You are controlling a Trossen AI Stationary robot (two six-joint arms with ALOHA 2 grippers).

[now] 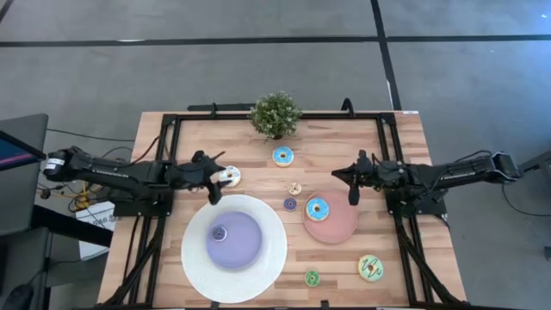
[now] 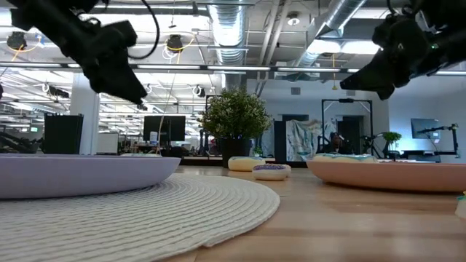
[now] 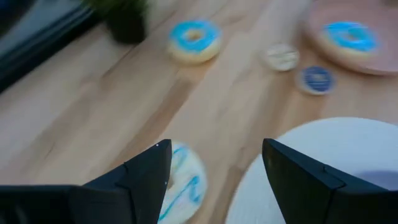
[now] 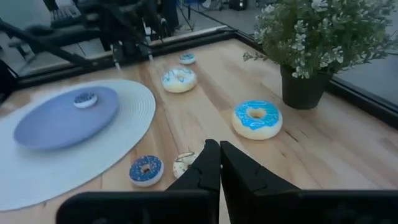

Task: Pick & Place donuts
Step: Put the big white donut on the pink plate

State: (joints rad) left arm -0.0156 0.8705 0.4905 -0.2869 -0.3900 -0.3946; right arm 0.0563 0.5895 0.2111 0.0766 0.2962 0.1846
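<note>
— Where's your left gripper (image 3: 214, 171)?

— Fingers spread, above the white donut (image 3: 183, 183) lying on the table just beside the white plate (image 1: 271, 258).

— And your right gripper (image 4: 219, 167)?

— Fingers pressed together, empty, hovering near the pink plate (image 1: 340, 226) that holds a blue donut (image 1: 317, 207).

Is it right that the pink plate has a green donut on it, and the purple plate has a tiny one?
Not quite. In the high view, the donut on the pink plate is blue, not green. The purple plate does hold a tiny donut.
</note>
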